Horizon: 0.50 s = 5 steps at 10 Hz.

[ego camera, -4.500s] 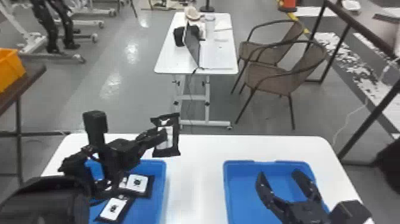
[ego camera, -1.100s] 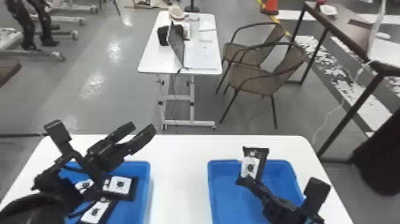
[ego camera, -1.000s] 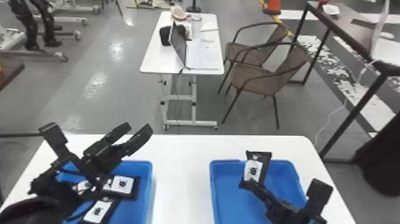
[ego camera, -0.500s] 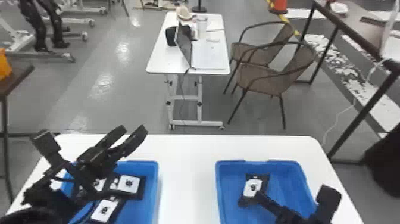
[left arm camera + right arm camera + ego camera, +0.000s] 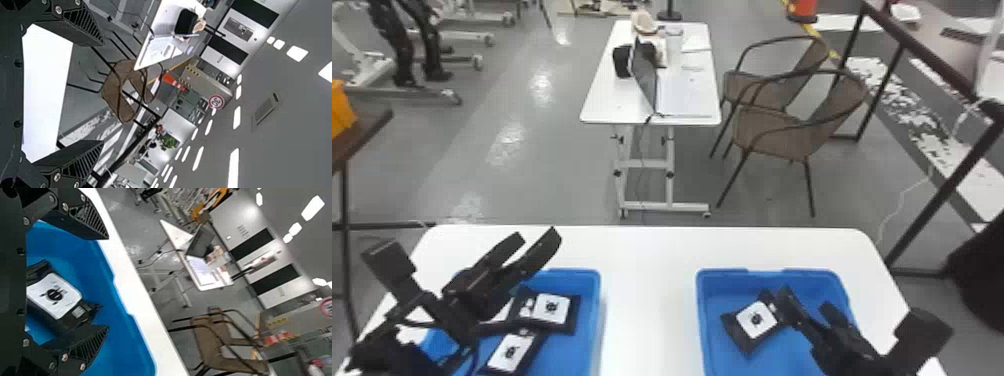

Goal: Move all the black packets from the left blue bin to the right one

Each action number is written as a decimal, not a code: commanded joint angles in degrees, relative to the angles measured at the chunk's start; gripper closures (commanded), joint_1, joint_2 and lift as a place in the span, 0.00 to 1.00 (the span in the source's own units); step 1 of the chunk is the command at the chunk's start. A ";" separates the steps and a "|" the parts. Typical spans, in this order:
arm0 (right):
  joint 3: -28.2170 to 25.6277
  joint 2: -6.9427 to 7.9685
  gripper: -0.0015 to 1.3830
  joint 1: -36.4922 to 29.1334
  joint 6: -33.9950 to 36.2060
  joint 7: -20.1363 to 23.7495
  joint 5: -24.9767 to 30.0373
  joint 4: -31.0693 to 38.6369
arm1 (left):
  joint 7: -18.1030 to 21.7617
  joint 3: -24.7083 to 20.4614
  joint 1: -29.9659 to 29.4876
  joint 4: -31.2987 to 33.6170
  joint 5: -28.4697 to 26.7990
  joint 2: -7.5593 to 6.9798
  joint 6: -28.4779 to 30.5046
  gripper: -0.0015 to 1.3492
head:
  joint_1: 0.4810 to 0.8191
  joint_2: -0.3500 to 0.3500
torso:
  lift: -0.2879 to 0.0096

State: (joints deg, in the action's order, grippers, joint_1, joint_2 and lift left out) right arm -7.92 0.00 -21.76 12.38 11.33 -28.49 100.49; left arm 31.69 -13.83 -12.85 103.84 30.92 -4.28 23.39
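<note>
In the head view my left gripper (image 5: pixel 538 236) stands open above the far part of the left blue bin (image 5: pixel 590 325); my left gripper (image 5: pixel 103 93) is empty in its wrist view. That bin holds a black packet with a white label (image 5: pixel 552 309) and another nearer packet (image 5: pixel 508 354), with parts of more partly covered by the arm. My right gripper (image 5: pixel 807 301) is over the right blue bin (image 5: pixel 703 320), beside a black packet (image 5: pixel 755 320) lying inside. In its wrist view my right gripper (image 5: pixel 109 282) has widely spread fingers, the packet (image 5: pixel 54 297) lying beyond them.
Both bins rest on a white table (image 5: pixel 652 300) with a gap between them. Past its far edge stand a smaller white table (image 5: pixel 612 100) with a laptop and two brown chairs (image 5: pixel 777 132).
The packet has gone from upright in my right gripper down into the right bin, and that gripper has opened. My left gripper has opened and is above its bin. The head view has shifted slightly.
</note>
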 commanded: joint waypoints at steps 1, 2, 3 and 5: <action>1.33 0.05 0.06 -0.91 -4.47 0.97 0.01 0.84 | -0.93 -1.03 -2.45 0.93 -3.76 0.15 2.18 0.11 | 0.63 0.47 | 0.97; 1.24 0.05 0.06 -0.74 -4.47 2.21 -1.13 0.76 | -1.10 -1.82 -2.89 0.93 -6.22 0.24 5.26 0.11 | 0.63 0.49 | 0.97; 1.33 0.05 0.06 -0.56 -4.47 2.64 -2.01 0.76 | -1.02 -2.87 -2.54 1.10 -10.09 -0.03 9.21 0.11 | 0.63 0.51 | 0.97; 1.42 0.05 0.06 0.32 -4.47 2.73 -2.62 0.93 | -1.02 -5.07 -2.36 1.02 -16.15 -0.29 12.29 0.11 | 0.63 0.55 | 0.97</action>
State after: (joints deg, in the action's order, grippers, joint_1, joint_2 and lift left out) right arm -6.50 0.00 -21.67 7.91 13.99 -30.85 101.43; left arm 30.68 -18.25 -15.18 104.93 16.46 -4.62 35.08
